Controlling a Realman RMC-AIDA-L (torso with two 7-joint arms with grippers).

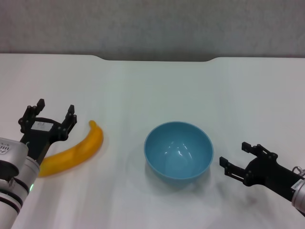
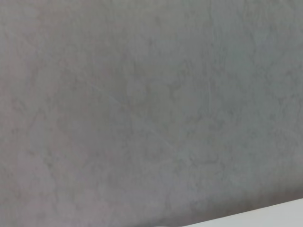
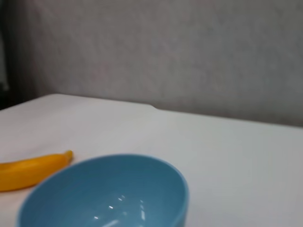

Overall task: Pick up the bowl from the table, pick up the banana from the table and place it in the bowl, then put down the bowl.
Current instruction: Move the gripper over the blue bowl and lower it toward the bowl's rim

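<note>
Sitting upright a little toward 5 o'clock of the middle of the white worktop (image 1: 143, 86), the light blue bowl (image 1: 178, 150) is showing its glossy inside with nothing in it. The banana (image 1: 71, 152) is lying flat at the bowl's 9 o'clock, apart from it, its rounded tip pointing toward 1 o'clock and its other end running down toward 8 o'clock, where the left arm is covering it.

The left gripper (image 1: 55, 110) is hovering at the 8 o'clock part of the head view, just at 10 o'clock of the banana's middle, with its black fingers (image 1: 70, 116) spread wide and nothing between them; it is not touching the fruit. The right gripper (image 1: 235, 156) is sitting at the bowl's 4 o'clock, close to the rim but apart from it, its fingers (image 1: 248, 146) also standing wide and carrying nothing (they are pointing toward the bowl).

The right wrist view is looking low across the bowl (image 3: 113, 189), with the banana (image 3: 33, 170) lying beyond it on the worktop (image 3: 227, 151) and a grey wall (image 3: 189, 52) behind. The left wrist view is showing almost only that grey wall (image 2: 142, 104) and a sliver of the worktop (image 2: 265, 215).
</note>
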